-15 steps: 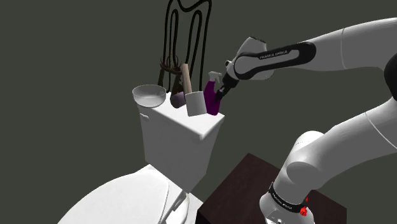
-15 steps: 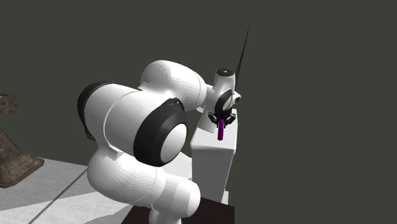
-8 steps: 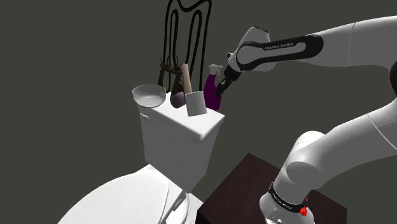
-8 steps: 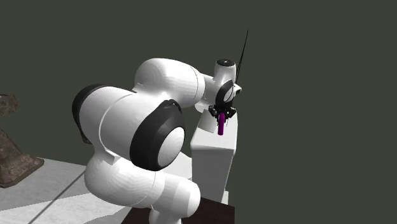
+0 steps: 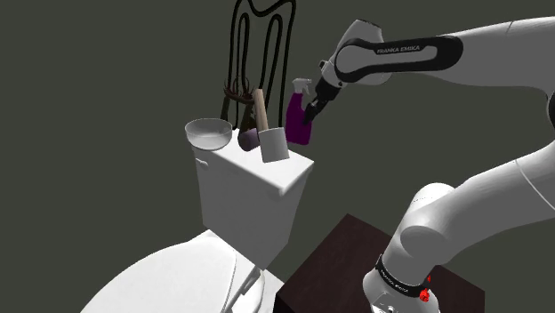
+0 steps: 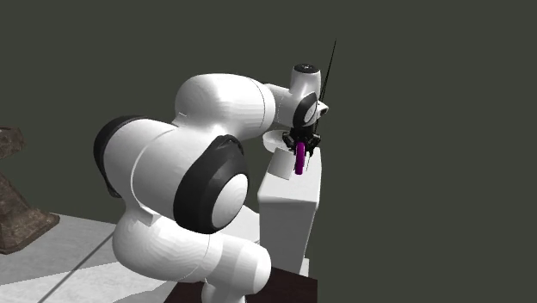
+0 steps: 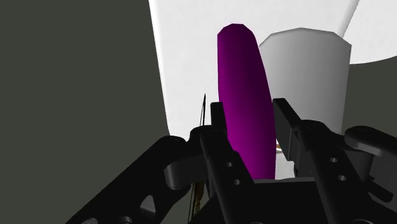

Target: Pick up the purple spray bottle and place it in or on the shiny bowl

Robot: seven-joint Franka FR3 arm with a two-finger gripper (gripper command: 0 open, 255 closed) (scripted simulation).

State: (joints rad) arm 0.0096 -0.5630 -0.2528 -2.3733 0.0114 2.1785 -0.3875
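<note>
Black fingers of the gripper (image 7: 249, 118) clamp the purple spray bottle (image 7: 245, 83) by its flanks; their bulk hides its trigger head in the wrist view. Glossy magenta with a paler trigger head, the bottle (image 5: 298, 120) hangs upright at the toilet tank's (image 5: 253, 182) corner nearest the arm; whether it touches the lid is hard to tell. The gripper (image 5: 311, 111) grips it from the side away from the tank's middle. A white cup (image 5: 274, 144) stands on the tank's middle, the shiny bowl (image 5: 206, 133) at its far end. Behind the tank is a plain dark grey wall (image 5: 107, 71)
</note>
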